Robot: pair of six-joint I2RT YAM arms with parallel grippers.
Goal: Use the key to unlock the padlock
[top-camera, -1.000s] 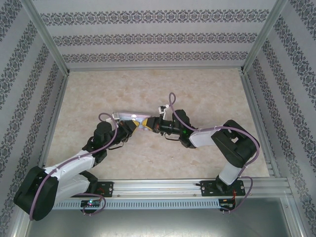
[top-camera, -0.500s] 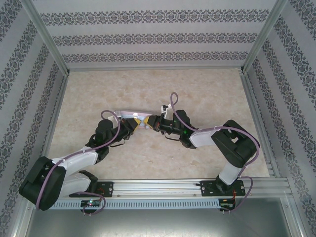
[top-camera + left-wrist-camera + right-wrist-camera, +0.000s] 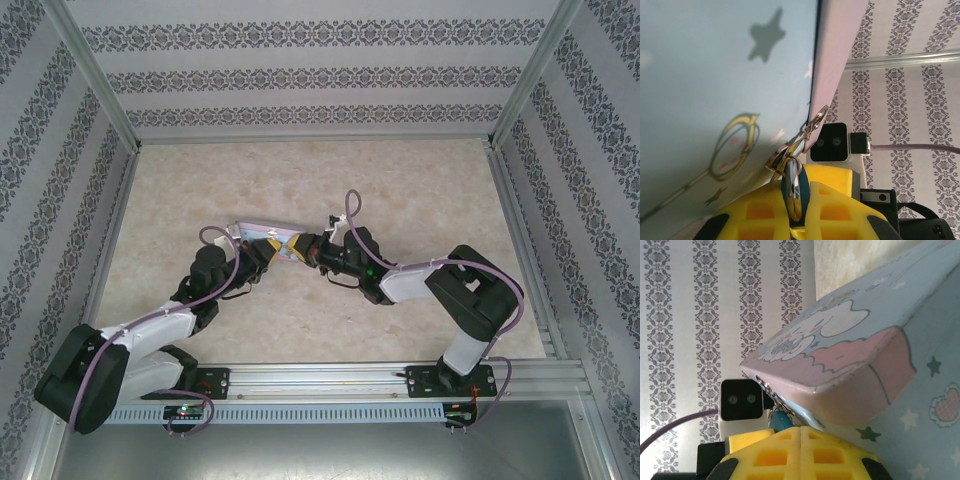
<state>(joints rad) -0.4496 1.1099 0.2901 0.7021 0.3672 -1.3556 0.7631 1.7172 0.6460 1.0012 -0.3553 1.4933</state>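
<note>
Yellow-fingered left gripper (image 3: 797,178) clamps the teal padlock (image 3: 792,194), hung at the pale-blue tin (image 3: 715,75) edge. Right gripper (image 3: 800,431): fingers (image 3: 765,454) pressed together, beside the tin.

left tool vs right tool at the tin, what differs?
The left tool pinches the teal padlock between its fingers; the right tool has fingers pressed flush, nothing visible between them. The left tool's camera faces the pale-blue side of the tin box; the right tool's faces its pink corner. Shared: yellow fingers, both shut, facing each other.
</note>
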